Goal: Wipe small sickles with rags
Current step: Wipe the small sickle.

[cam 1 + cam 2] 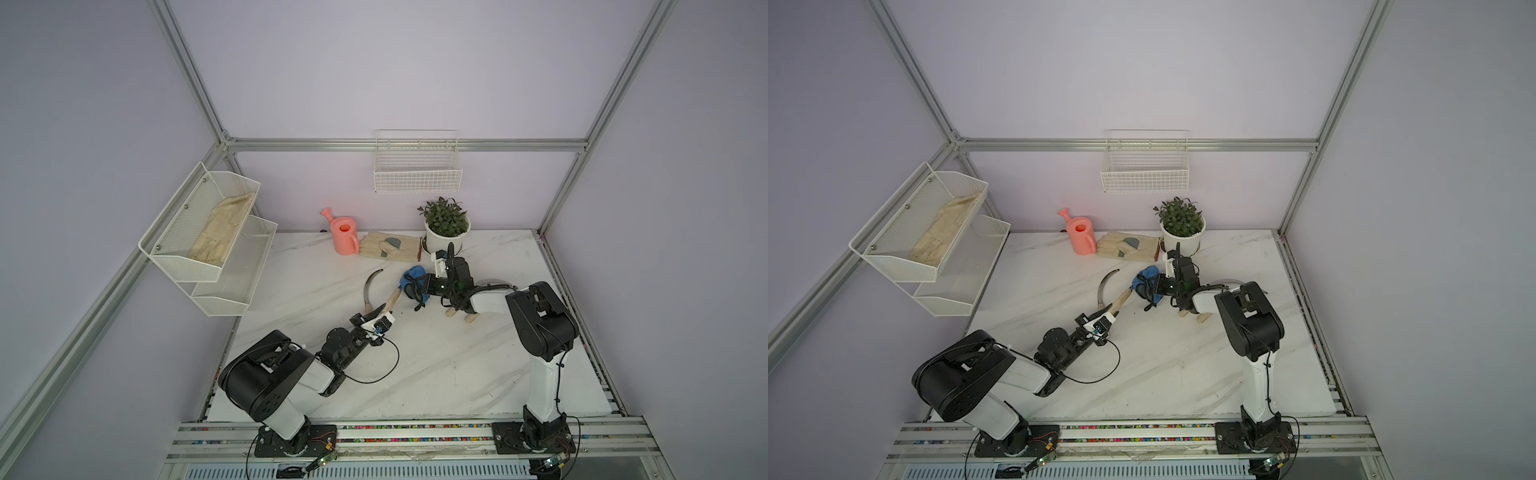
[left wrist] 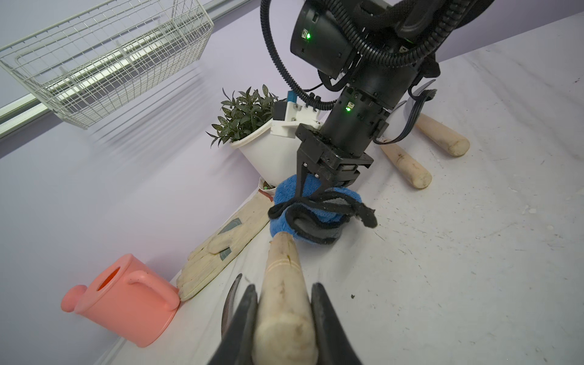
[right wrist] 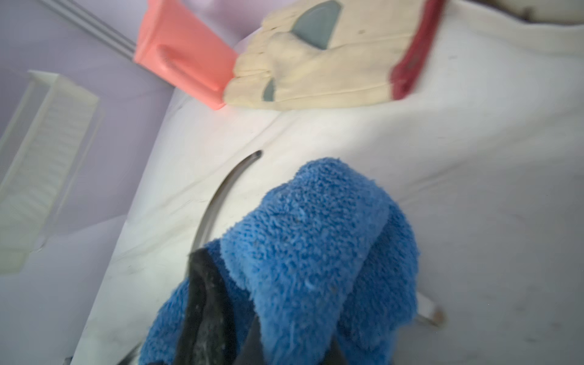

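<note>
Your left gripper (image 2: 284, 286) pinches the pale wooden handle of one small sickle (image 1: 368, 291), mid marble tabletop (image 1: 457, 365). Your right gripper (image 2: 308, 194) is clamped on the bunched blue rag (image 3: 316, 252), right at that handle's far end. Two more sickle handles (image 2: 407, 164) lie beneath the right arm.

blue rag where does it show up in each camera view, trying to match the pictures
Top view: blue rag mid-table, just in front of the glove.
Top view: same place, near the picture's middle.
Left wrist: just past the end of the held sickle handle.
Right wrist: close up, filling much of the picture.
Shared landmark: pink watering can, in all four.
</note>
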Controlling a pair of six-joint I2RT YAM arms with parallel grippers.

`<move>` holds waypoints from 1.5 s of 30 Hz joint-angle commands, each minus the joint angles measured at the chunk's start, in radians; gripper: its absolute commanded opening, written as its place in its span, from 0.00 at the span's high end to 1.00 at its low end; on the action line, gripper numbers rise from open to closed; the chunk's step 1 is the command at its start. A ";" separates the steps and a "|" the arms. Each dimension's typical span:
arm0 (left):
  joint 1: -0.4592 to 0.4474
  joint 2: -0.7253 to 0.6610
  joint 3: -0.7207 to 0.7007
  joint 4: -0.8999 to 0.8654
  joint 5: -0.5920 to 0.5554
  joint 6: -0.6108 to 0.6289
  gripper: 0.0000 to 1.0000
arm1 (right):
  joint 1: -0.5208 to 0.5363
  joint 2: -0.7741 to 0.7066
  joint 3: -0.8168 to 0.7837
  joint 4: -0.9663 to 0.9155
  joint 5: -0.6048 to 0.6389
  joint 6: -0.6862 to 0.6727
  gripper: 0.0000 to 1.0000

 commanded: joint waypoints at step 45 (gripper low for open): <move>-0.010 0.033 -0.006 0.118 0.057 -0.012 1.00 | 0.085 -0.070 0.006 -0.156 0.023 -0.081 1.00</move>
